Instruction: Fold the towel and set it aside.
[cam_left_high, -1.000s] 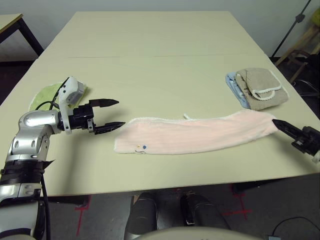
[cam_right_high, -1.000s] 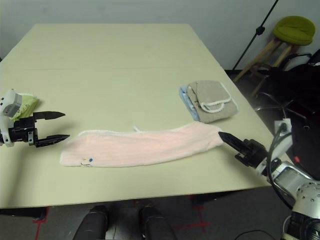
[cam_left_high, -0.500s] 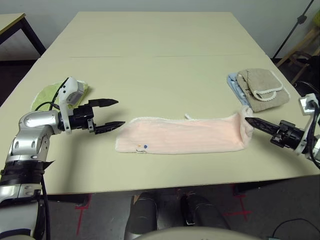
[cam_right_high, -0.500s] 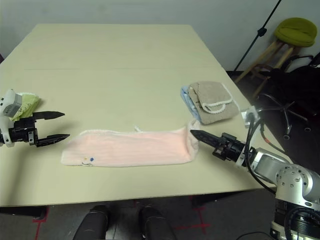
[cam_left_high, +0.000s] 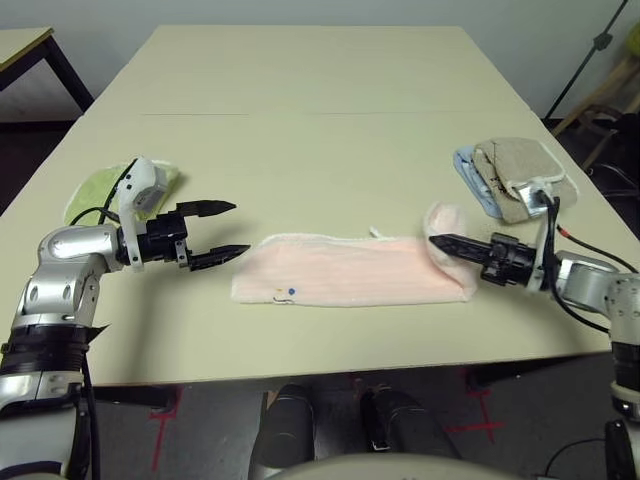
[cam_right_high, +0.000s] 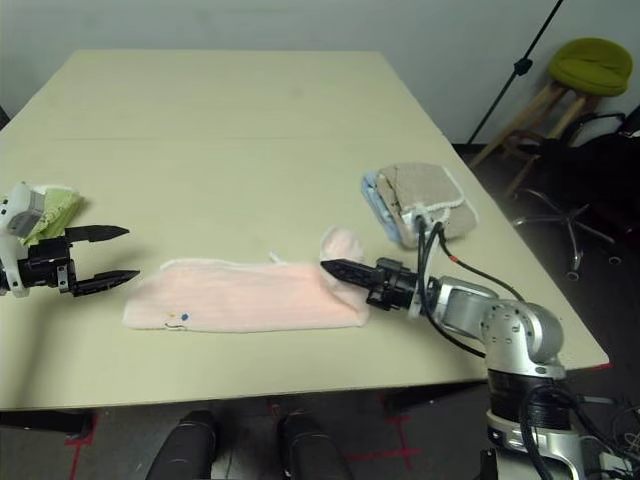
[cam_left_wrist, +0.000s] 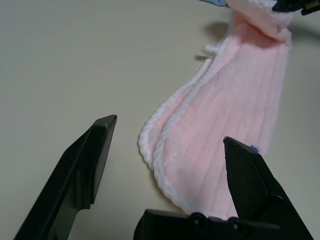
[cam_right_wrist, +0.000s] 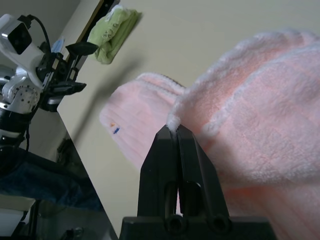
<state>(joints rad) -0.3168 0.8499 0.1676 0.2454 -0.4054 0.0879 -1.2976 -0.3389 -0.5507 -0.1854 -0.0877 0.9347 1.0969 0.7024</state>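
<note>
On the tabletop (cam_left_high: 300, 150), my right tool (cam_left_high: 432, 240) is pinching the pink towel (cam_left_high: 350, 275) by its edge, lifting 1 end; a shallow pinch could slip. My left tool (cam_left_high: 243, 228) is gaping wide beside the other end, so unpinned cloth could drag crooked.

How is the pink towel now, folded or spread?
Partly folded: the pink towel lies as a long strip, and the right hand, shut on its edge, holds one end raised and curled over.
</note>
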